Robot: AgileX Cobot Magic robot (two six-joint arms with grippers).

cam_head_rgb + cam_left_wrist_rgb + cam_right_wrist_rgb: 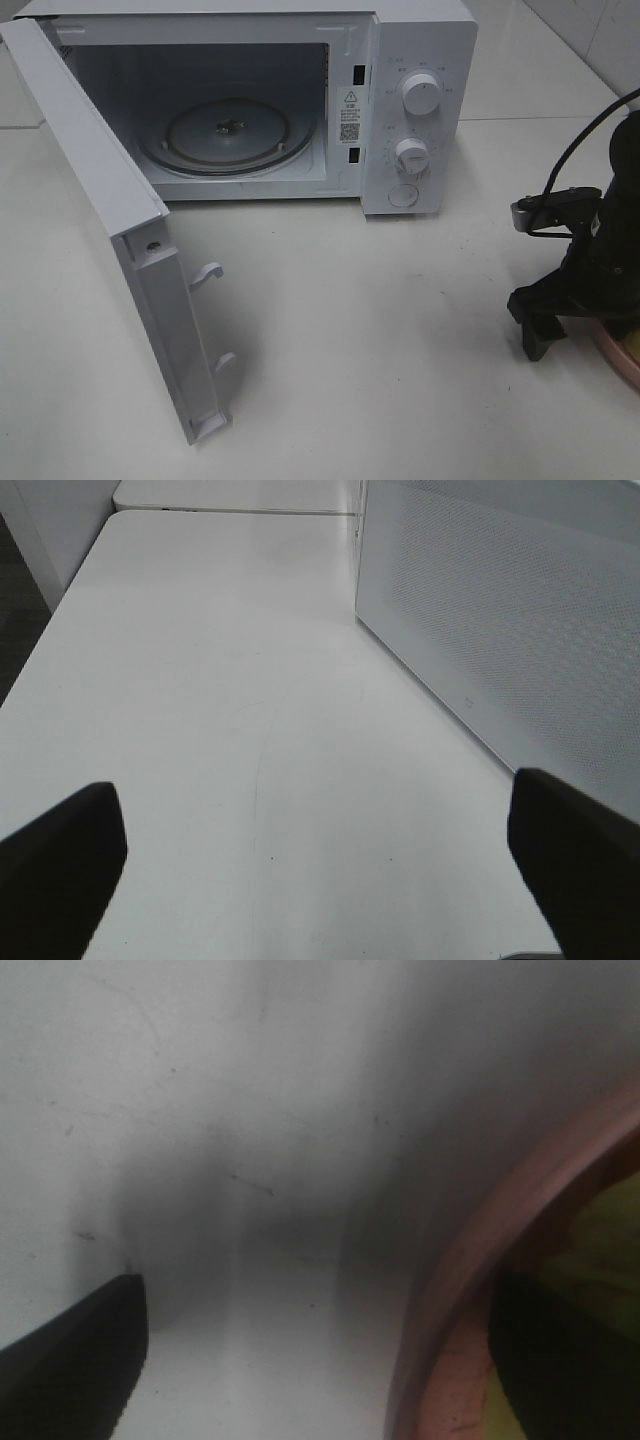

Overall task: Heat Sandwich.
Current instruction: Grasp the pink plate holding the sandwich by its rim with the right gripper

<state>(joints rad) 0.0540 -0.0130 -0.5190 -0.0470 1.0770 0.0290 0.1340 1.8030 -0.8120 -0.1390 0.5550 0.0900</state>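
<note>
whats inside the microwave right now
Only the glass turntable shows inside the microwave, with no food on it. The open door covers part of the cavity's left side.

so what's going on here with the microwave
The white microwave oven sits with its door swung open and its glass turntable bare. The right arm's jaws stand open astride the rim of the round pink plate; the blurred yellow-green on it is probably the sandwich. The left arm's jaws are open over the white table, holding nothing.

Glossy white microwave (440,45); glass turntable (250,140); smooth, faintly shiny table (400,330).
</note>
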